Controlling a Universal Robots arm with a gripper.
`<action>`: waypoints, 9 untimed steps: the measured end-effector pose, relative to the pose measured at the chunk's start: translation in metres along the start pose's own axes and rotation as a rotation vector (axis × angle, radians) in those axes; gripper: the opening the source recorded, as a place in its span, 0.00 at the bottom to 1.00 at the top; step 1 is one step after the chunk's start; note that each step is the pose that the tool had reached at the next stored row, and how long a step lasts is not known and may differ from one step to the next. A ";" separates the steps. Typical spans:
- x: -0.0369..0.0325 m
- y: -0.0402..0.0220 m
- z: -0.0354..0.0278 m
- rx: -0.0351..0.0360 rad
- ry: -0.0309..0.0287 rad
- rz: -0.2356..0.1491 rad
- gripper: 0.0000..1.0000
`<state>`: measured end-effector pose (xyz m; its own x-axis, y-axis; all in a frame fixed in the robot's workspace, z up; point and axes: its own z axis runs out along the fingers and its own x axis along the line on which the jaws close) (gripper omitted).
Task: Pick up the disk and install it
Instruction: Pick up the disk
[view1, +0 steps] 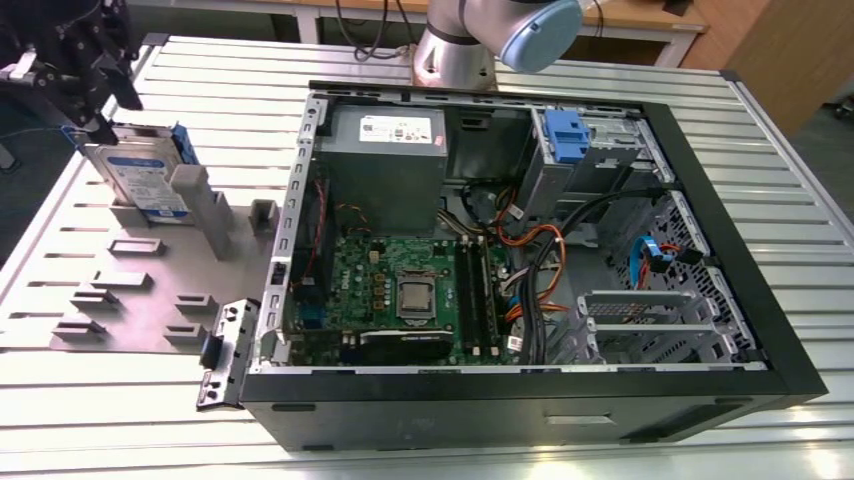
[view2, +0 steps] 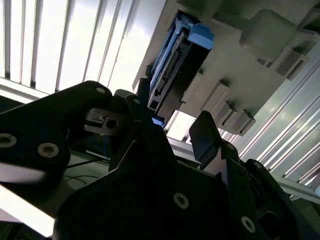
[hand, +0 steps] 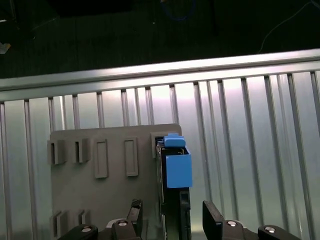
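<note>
**Operator:** Where is the disk (view1: 140, 175) sitting, and what is the gripper (view1: 100, 118) doing?

**Technician:** The disk is standing on edge in a slot of the grey holder plate (view1: 147, 270). The plate is lying on the slatted table (view1: 120, 420), at the exterior view's left of the open computer case (view1: 747, 330). The gripper is hovering at the disk's upper end. In the first wrist view its fingers (hand: 212, 220) are standing apart, one on each side of the disk, with a gap showing on both sides. It is gripping nothing.

**Operator:** What is threatening the pick from this position?

**Technician:** These are judgements.
- If the fingers are closing off-centre, one pad is touching first and tipping the disk against the slot wall.
- The blue carrier frame (hand: 178, 170) is plastic. Pads closing on it rather than on the metal body are risking flex and slip.
- A tilted pull is risking the disk binding in the slot and dragging the plate along.
</note>
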<state>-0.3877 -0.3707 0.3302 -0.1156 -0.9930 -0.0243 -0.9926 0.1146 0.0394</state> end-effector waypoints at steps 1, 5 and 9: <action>0.0000 0.0000 0.0009 0.0006 0.0003 -0.010 0.59; 0.0001 0.0001 0.0065 0.0036 0.0009 -0.038 0.59; 0.0003 0.0004 0.0124 0.0066 0.0016 -0.065 0.59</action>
<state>-0.3886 -0.3707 0.3179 -0.0511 -0.9984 -0.0250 -0.9982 0.0503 0.0312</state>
